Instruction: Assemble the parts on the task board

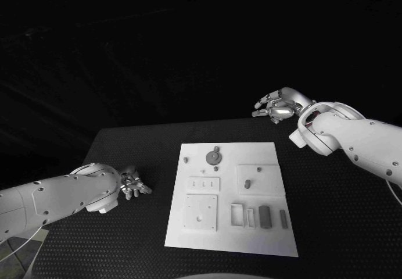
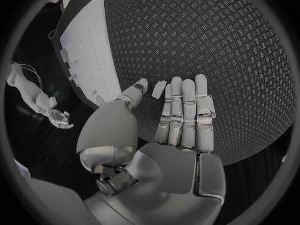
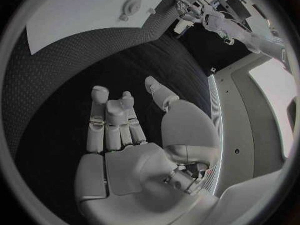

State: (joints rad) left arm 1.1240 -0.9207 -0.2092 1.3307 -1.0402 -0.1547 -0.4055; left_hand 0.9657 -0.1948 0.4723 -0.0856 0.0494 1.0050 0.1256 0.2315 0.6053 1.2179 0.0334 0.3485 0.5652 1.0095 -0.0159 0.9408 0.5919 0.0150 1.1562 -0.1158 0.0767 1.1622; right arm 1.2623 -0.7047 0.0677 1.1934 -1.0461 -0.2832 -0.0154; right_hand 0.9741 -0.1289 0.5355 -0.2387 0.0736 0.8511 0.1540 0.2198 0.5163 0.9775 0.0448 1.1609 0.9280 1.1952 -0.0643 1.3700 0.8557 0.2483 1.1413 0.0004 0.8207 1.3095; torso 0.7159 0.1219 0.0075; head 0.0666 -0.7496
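Note:
The white task board (image 1: 266,152) lies in the middle of the black table, also seen as task board (image 2: 87,40) and task board (image 3: 75,10). Small grey parts sit on it: a round part (image 1: 214,156), a small peg (image 1: 248,184), an oblong dark part (image 1: 265,216) and a thin bar (image 1: 284,218) near the front. My left hand (image 1: 132,183) hovers left of the board with fingers straight and apart, holding nothing; the same hand (image 2: 181,117) shows flat above the mat. My right hand (image 1: 276,106) is raised beyond the board's far right corner, empty, fingers loosely extended (image 3: 119,122).
The black textured mat (image 1: 335,203) covers the table around the board. Square recessed plates (image 1: 202,212) and slots (image 1: 238,215) stand on the board's near half. The table's far edge (image 1: 168,128) runs behind the board.

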